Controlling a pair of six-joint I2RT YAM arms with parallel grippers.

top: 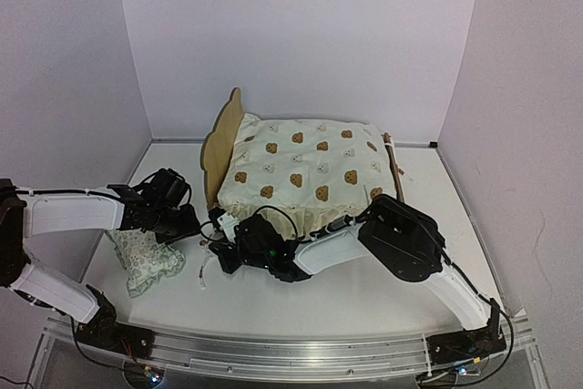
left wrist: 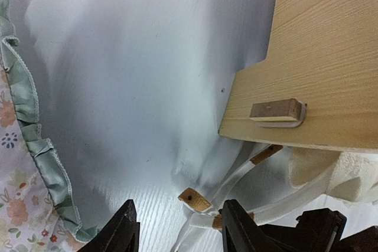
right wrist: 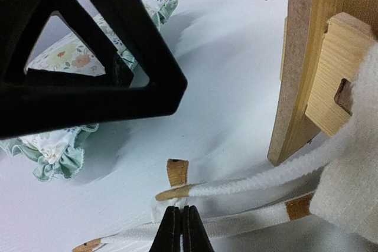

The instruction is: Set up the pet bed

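The pet bed stands at the table's middle. Its plywood headboard is on the left, and a cream bear-print cover lies over it. White ties with tan tips trail from the cover onto the table beside the headboard's foot. My right gripper is shut, pinching one white tie just behind its tan tip. My left gripper hovers open close by, with a tan tie end lying between its fingers. In the right wrist view the left gripper's dark body fills the upper left.
A small floral pillow with a green ruffle lies on the table to the left of both grippers, and its ruffle also runs along the edge of the left wrist view. The low footboard is on the bed's right side. White walls enclose the table.
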